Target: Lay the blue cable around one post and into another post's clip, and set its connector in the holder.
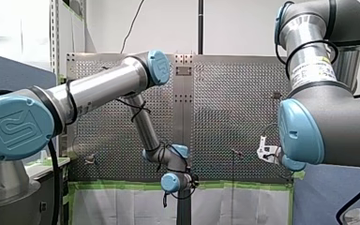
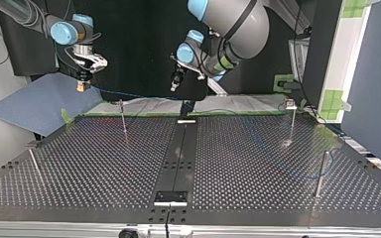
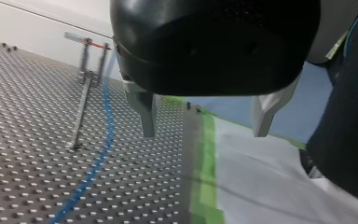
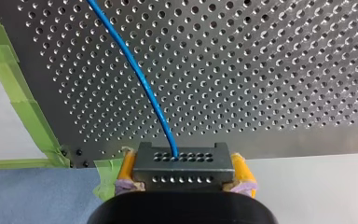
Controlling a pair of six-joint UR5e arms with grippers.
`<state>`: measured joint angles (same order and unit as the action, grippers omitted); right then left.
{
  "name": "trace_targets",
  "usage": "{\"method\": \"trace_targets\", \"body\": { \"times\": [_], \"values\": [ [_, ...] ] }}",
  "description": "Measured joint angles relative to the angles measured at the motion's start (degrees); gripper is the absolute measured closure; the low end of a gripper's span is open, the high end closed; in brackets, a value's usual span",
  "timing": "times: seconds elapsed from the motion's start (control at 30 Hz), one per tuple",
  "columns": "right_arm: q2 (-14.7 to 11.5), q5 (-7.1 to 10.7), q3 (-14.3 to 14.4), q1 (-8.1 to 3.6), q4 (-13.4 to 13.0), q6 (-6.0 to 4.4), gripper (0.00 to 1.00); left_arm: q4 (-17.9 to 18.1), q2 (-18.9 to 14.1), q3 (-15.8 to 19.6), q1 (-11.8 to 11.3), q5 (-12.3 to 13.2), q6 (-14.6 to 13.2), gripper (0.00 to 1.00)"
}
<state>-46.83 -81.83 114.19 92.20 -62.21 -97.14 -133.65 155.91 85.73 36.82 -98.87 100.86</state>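
My right gripper (image 4: pixel 182 186) is shut with yellow pads on the grey connector block (image 4: pixel 182 165), and the blue cable (image 4: pixel 140 79) runs out of that block over the perforated table. In the top view my right gripper (image 2: pixel 83 84) hangs above the far left corner, with the cable (image 2: pixel 121 93) trailing along the far edge. My left gripper (image 3: pixel 205 123) is open with nothing between its metal fingers (image 3: pixel 145 114), above the green tape edge. Beside it the cable (image 3: pixel 103 135) lies on the table past a thin post (image 3: pixel 80 114). In the top view my left gripper (image 2: pixel 175 83) hovers over the far middle.
Thin posts stand on the table in the top view: one far left (image 2: pixel 123 118), one far right with a clip on top (image 2: pixel 291 106), one near right (image 2: pixel 319 174), one leaning at the near left (image 2: pixel 34 166). A black bracket (image 2: pixel 170 197) sits on the centre strip.
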Motion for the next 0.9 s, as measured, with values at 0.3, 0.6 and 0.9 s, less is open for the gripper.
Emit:
{"method": "trace_targets", "body": {
  "times": [0.3,0.6,0.9],
  "values": [
    [0.0,0.0,0.0,0.04,0.1,0.01,1.0,-3.2,4.2,-3.2,0.6,0.1,-0.2,0.0],
    [0.0,0.0,0.0,0.06,0.1,0.06,1.0,-2.1,8.2,-0.5,0.5,-0.1,-0.9,0.0],
    [0.0,0.0,0.0,0.12,0.2,0.08,1.0,-1.4,4.7,2.2,0.6,-1.2,-1.0,0.0]
  ]
}}
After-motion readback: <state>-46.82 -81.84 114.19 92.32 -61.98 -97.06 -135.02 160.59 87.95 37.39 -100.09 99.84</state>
